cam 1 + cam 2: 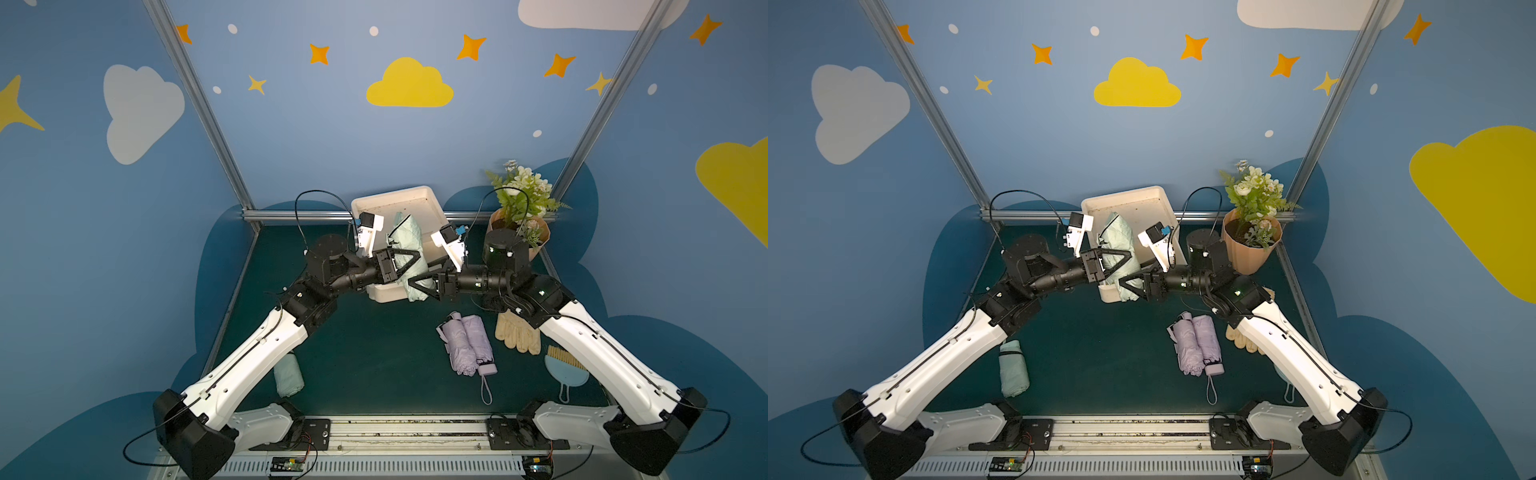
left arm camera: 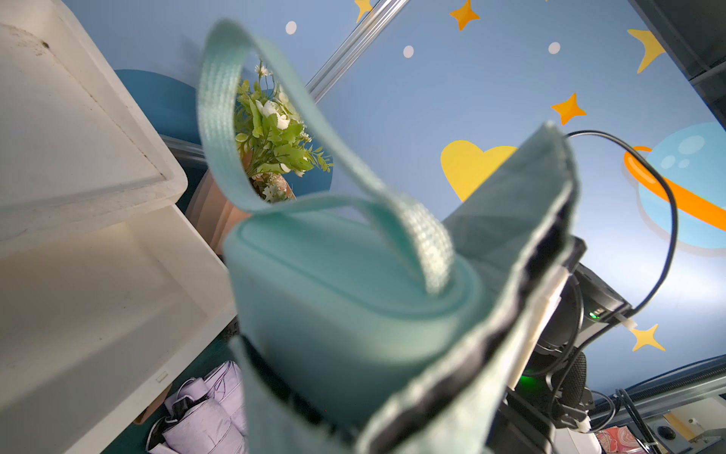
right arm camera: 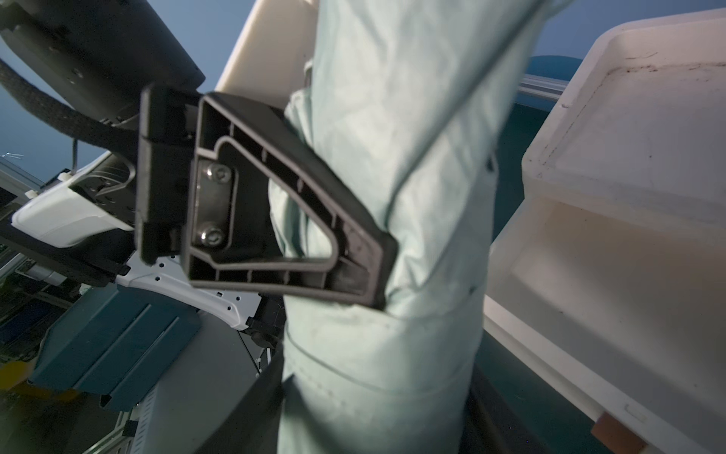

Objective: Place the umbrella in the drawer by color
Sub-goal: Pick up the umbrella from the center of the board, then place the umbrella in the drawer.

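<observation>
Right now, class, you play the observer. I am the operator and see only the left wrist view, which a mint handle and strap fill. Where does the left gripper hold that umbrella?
Observer: The left gripper is clamped on the mint umbrella at its fabric midsection.
Operator: Where is the right gripper?
Observer: The right gripper straddles the umbrella's near end. I cannot tell whether it grips.
Operator: Is anything else mint lying around?
Observer: A mint bundle lies on the table, beside the left forearm.
</observation>
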Motion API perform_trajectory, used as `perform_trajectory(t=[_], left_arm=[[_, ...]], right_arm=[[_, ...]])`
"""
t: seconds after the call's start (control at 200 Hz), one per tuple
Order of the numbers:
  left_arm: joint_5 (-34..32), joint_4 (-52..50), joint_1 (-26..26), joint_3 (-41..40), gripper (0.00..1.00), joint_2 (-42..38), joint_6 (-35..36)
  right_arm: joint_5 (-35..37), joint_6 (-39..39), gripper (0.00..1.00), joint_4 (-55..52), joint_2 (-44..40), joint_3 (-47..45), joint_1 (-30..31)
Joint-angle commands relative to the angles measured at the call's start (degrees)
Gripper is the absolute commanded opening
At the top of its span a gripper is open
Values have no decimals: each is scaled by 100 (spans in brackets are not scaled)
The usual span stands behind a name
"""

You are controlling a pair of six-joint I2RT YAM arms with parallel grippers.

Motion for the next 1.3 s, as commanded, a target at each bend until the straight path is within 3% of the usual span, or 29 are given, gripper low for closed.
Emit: perform_trajectory(t=[0.0, 0.07, 0.11, 0.265, 0.34, 0.466, 0.631, 0.676, 0.836, 0.956, 1.126, 1.297], left_arm=[[391, 496, -78, 231, 23, -63, -5], [469, 548, -82, 222, 23, -69, -34], [488, 566, -82, 206, 23, -85, -56], [479, 631, -82, 134, 23, -110, -93], [453, 614, -76, 134, 23, -120, -80], [366, 517, -78, 151, 25, -137, 7], [163, 163, -77, 206, 40, -202, 292], [53, -61, -82, 251, 45, -270, 451], [-788, -1133, -51, 338, 78, -740, 1084], [-1693, -1942, 24, 204, 95, -1312, 1316], [-2633, -2977, 278, -273, 100, -2216, 1200], [-2767, -3641, 668, -882, 100, -2909, 832]], right_arm=[[-227, -71, 54, -29, 108, 168, 42], [-168, -24, 75, 1, 171, 172, 12], [-192, 13, 82, 59, 201, 178, -15], [-383, 186, 83, 287, 376, 256, -131], [-471, 204, 76, 280, 423, 305, -175], [-507, 113, 53, 174, 359, 277, -199], [-523, -260, 20, -259, 293, 305, -368], [-479, -456, 15, -439, 287, 359, -424], [94, -1788, 13, -1384, 326, 797, -534], [1046, -3237, 12, -1913, 462, 1080, -547], [2336, -5184, 11, -2324, 957, 1483, -504], [3806, -6994, 11, -1802, 1341, 1423, -277]])
